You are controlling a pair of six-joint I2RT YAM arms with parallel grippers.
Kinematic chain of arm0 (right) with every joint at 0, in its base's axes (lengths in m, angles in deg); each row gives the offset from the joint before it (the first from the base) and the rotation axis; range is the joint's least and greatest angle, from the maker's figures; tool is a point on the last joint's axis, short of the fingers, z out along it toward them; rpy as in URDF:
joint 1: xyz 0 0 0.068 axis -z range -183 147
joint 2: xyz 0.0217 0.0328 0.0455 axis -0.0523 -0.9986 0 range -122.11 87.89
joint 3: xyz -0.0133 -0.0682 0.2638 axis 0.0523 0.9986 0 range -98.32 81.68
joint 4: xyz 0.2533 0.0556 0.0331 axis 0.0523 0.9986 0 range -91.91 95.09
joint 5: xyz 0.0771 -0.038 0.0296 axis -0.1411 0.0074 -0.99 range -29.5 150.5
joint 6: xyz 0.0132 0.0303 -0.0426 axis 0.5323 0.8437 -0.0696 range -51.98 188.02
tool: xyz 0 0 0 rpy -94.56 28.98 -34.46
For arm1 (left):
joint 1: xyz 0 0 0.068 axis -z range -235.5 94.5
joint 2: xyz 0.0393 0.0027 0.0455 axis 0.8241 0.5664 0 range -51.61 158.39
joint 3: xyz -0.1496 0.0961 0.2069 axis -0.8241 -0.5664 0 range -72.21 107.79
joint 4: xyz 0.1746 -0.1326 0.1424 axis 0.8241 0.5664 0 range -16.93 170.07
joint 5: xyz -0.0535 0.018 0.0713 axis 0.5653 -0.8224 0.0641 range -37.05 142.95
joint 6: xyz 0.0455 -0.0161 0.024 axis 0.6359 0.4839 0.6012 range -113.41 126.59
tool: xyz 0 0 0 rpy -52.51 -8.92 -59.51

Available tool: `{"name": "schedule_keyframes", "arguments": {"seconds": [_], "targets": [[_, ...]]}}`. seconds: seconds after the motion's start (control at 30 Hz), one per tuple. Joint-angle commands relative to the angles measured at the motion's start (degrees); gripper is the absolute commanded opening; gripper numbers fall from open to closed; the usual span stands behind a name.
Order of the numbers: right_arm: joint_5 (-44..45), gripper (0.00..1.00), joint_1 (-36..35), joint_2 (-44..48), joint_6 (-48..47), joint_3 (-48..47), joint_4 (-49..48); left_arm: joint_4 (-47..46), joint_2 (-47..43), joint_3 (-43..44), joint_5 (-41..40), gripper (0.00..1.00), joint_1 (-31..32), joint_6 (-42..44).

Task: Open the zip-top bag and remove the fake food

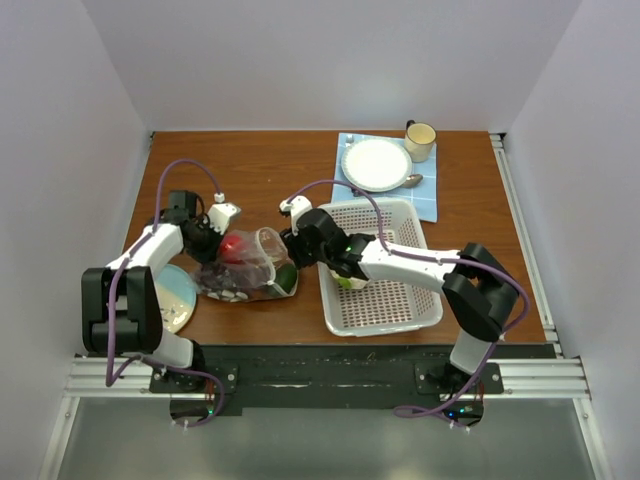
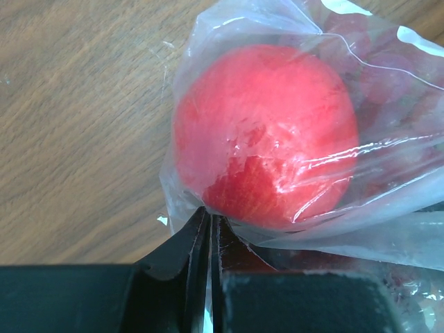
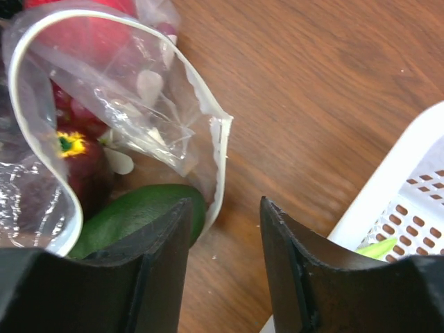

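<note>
Unloading: left claw (image 2: 209, 216) pinched shut on bag (image 3: 159, 118), right claw (image 3: 225, 208) half-open, empty at its mouth; next should grab green piece (image 3: 135, 211) at 9 o'clock.

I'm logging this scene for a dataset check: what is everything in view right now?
zip-top bag: one, clear, centre-left, mouth open
red fruit: one, red, inside bag
green piece: one, dark green, at bag's mouth
basket: one, white, right of bag
yellow-green piece: one, inside basket
plate: one, white, on cloth
cloth: one, blue, far right
cup: one, cream, beside plate
spoon: one, metal, on cloth
pale plate: one, blue-green, near left
left fingers: two, black, shut on bag
right fingers: two, black, apart, empty
</note>
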Motion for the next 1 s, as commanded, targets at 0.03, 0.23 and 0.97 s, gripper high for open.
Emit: {"name": "schedule_keyframes", "arguments": {"seconds": [0.03, 0.23, 0.97], "targets": [[-2.90, 0.56, -0.47, -0.56, -6.49, -1.77, 2.35, 1.56, -1.05, 0.19, -0.93, 0.09, 0.04, 1.39], [-4.67, 0.75, -3.02, -5.64, -10.45, -8.09, 6.13, 2.17, -0.53, 2.29, 0.21, 0.10, 0.13, 0.69], [12.91, 0.87, -16.73, -4.17, 0.63, -2.91, 13.51, 1.21, -0.09, 1.33, 1.18, 0.11, 0.13, 0.69]]}}
